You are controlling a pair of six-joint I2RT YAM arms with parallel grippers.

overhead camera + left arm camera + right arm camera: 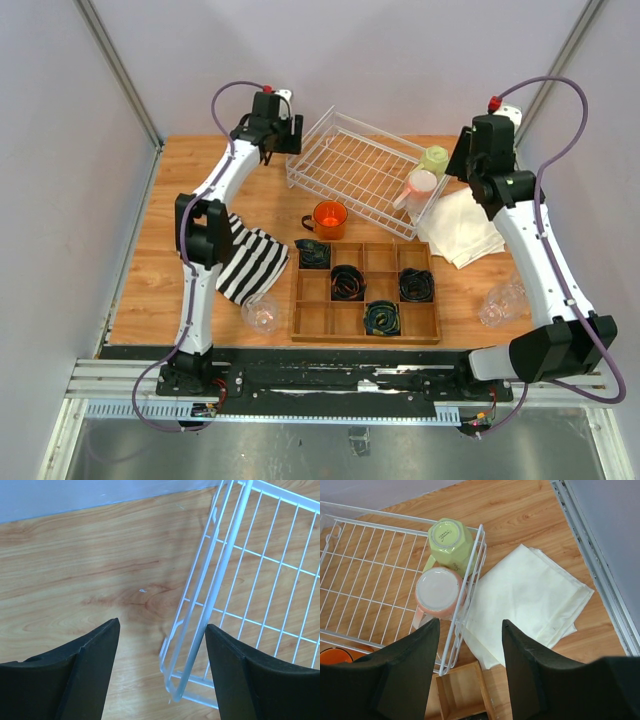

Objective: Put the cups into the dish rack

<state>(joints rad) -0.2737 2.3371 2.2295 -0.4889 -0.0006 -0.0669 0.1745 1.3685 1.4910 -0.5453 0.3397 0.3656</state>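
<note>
Pale wood makes the counter (150, 290), closed in by plain grey walls. Two cups are already in the dish rack (218, 580), mouth down in its right corner and touching each other: a yellow-green mug (451, 542) and a white-pink mug (439, 594).

An orange mug (329, 217) stands upright on the counter, just beside the near side of the rack, with its dark handle to the left. I judge it stiff, smooth and a little heavy. A good hold is one finger inside and one outside the wall, opposite the handle.

Two clear tumblers lie well apart from the rack. One tumbler (261, 314) is by the left arm and the other tumbler (500, 302) is by the right arm. They look light, slippery and probably breakable, so a gentle pinch across the wall near the rim seems best. I cannot tell if they stand or lie.

Both grippers are empty with fingers spread. The left gripper (161, 625) hangs over the far left corner of the rack, and the right gripper (470, 622) over its right edge.

A small mark sits on the base of the yellow-green mug, too small to read. No other writing shows.

Around these are a striped cloth (250, 262), a white cloth (525, 600) and a wooden tray (365, 335) of black cables (347, 283).
</note>
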